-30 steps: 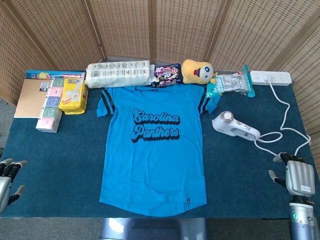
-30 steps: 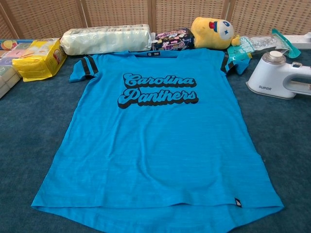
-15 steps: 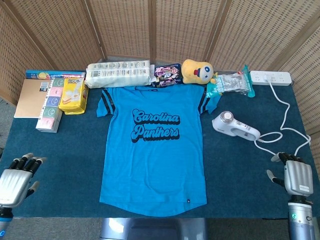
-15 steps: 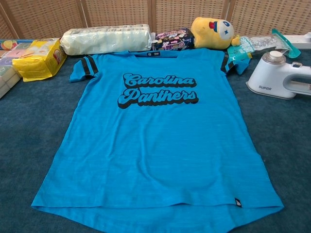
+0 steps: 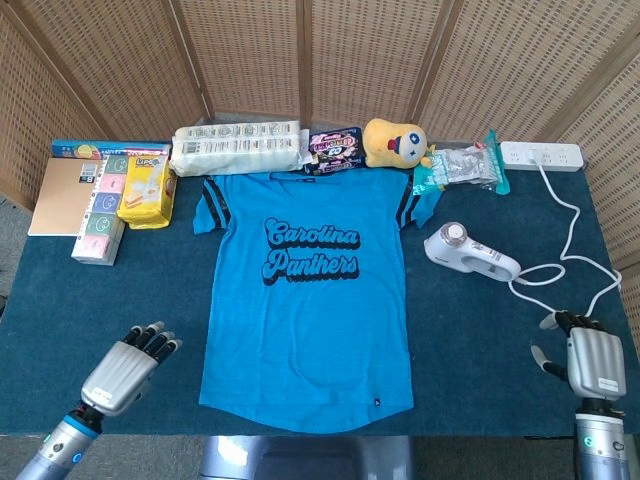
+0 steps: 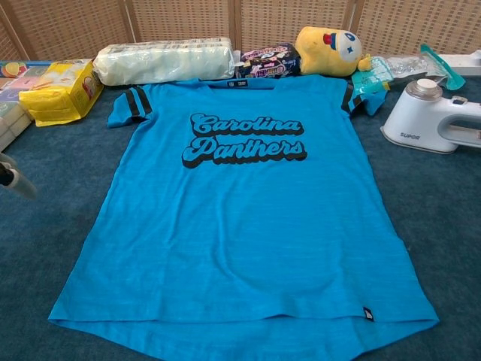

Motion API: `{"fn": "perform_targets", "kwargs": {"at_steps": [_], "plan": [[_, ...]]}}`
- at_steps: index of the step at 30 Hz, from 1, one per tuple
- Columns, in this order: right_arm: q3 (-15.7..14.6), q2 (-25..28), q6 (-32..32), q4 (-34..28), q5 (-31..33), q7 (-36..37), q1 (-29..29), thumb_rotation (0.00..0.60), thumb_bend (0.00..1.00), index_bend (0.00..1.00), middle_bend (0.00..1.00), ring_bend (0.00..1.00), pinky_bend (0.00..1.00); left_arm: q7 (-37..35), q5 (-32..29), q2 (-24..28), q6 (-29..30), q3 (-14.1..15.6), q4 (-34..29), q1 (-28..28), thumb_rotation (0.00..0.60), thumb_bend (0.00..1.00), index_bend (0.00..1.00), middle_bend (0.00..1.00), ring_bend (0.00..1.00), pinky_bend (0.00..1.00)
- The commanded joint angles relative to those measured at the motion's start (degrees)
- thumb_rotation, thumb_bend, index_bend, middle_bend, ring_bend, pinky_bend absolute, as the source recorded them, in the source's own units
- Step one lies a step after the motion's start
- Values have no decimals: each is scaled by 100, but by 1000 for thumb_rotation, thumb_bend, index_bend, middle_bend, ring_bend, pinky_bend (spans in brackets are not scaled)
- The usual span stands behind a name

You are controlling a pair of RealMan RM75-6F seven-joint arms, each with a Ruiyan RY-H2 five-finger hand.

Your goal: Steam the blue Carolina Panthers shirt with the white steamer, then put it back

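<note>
In the head view we are seeing our left hand (image 5: 127, 368) coming in from the table's near left corner, now further inward than half a second ago, its fingers extended, close together and holding nothing; we are reading this as the opening reach, with no steaming begun. Our right hand (image 5: 592, 358) is hovering near the right edge much as before, fingers loosely apart and empty. The white steamer (image 5: 470, 252) is lying on the table (image 5: 120, 290) well ahead of that hand's fingers, its cord running between them, beside the blue Carolina Panthers shirt (image 5: 308, 300), which is lying flat at centre. In the chest view we are seeing only a blurred sliver of the left hand (image 6: 13, 177) entering at the left edge, apart from the shirt (image 6: 240, 226); the steamer (image 6: 432, 116) is sitting untouched at far right.
</note>
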Motion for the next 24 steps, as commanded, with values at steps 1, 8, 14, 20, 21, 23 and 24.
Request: {"fn": "perform_targets", "kwargs": {"at_steps": [1,8,14,20,21,23,24], "plan": [[-16,25,57,-42,-30,10,-39,600,262,461,461,439,425,143,146,-143,-154,22,92,-149,600,103,238,258,158,261],[-44,49,161,-100,-58,30,-124,600,262,461,462,440,426,249,353,-519,-354,66,395,-360,600,102,206,228,134,257],[-46,87,183,-90,-26,99,-180,600,262,461,461,440,426,219,336,-691,-428,180,605,-380,600,90,161,177,84,214],[-66,97,182,-61,-31,169,-216,600,262,461,462,440,426,250,432,-955,-390,235,910,-407,600,88,148,170,78,211],[-68,102,184,-59,-32,180,-222,600,262,461,462,440,426,242,445,-994,-381,247,953,-409,600,88,148,170,78,211],[-67,115,198,-53,-37,202,-238,600,262,461,462,440,426,241,464,-1077,-377,272,1040,-416,600,89,148,170,78,211],[-64,119,209,-52,-37,215,-246,600,262,461,462,440,426,244,464,-1107,-375,277,1070,-418,600,89,148,170,78,211]]}}
